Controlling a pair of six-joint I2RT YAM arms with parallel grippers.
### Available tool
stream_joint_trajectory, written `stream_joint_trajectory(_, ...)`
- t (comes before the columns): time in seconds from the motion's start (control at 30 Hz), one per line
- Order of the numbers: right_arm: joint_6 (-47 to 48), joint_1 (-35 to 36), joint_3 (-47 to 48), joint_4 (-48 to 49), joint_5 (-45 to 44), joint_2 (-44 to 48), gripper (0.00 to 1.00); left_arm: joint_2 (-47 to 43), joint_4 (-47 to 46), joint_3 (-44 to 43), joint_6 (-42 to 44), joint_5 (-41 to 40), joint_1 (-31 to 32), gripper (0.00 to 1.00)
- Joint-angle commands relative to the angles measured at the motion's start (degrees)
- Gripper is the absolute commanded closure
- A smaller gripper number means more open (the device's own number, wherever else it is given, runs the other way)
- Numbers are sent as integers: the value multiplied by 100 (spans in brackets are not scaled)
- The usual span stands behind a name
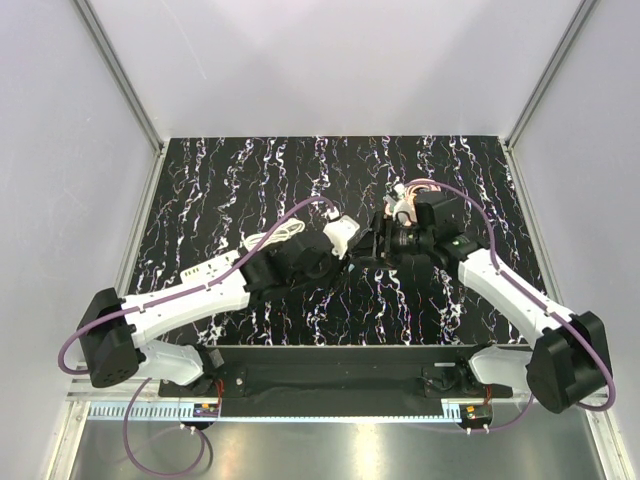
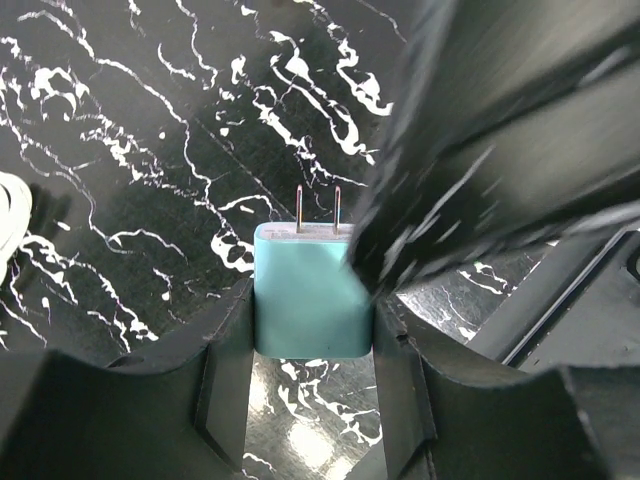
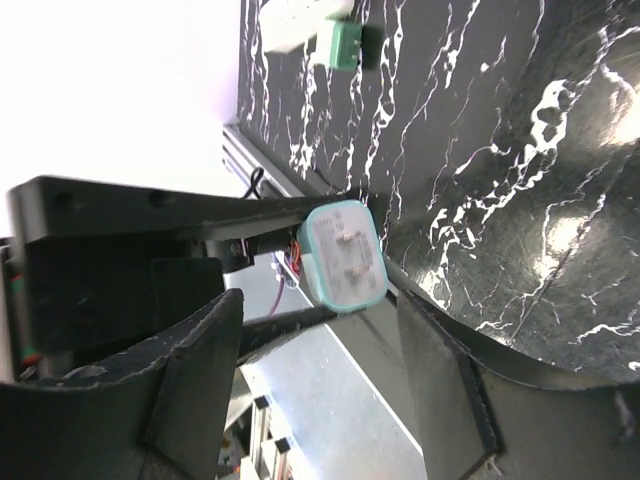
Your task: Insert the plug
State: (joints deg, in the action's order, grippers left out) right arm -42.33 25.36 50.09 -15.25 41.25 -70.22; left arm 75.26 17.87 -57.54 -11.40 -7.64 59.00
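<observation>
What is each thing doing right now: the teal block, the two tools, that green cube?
plug: held, prongs bare, not inserted.
left tool: shut on the plug's sides.
right tool: open, facing the prongs.
green cube: against the white power strip, untouched.

Robotics lab test cell, not domestic or retail. Evidence: left arm (image 1: 180, 295) and right arm (image 1: 510, 290), white industrial type, bolted to black base rail (image 1: 330, 375) at near edge of tabletop (image 1: 250, 170). Plain white panels (image 1: 60, 150) enclose three sides, held in aluminium frame posts (image 1: 120, 75). Purple cables (image 1: 290, 212) run exposed. Slotted cable duct (image 1: 330, 412) along front.
</observation>
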Motion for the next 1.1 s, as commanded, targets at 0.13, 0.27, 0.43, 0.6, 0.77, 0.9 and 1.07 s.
stream_joint_trajectory(0.13, 49, 135, 107, 259, -91, -317, 35, -275, -600, -21, 340, 149, 111, 100)
stream_joint_trajectory(0.27, 102, 135, 150, 259, -83, -405, 47, -459, -670, 93, 436, 157, 120, 100)
stream_joint_trajectory(0.43, 23, 135, 55, 689, 198, -370, 93, -592, -846, 269, 446, 228, 120, 94)
stream_joint_trajectory(0.6, -363, 135, -165, 1453, 664, -265, 100, -645, -873, 261, 235, 228, 111, 56)
stream_joint_trajectory(0.77, -601, 127, -368, 1946, 331, 42, 100, -855, -811, 348, -299, 1025, -178, 26)
stream_joint_trajectory(0.9, -628, 127, -412, 2306, 93, 306, 100, -1338, -1285, 848, -1161, 2432, -881, 27)
stream_joint_trajectory(1.07, -986, 127, -649, 3401, 128, 509, 100, -1778, -2047, 1332, -2539, 3407, -1548, 29)
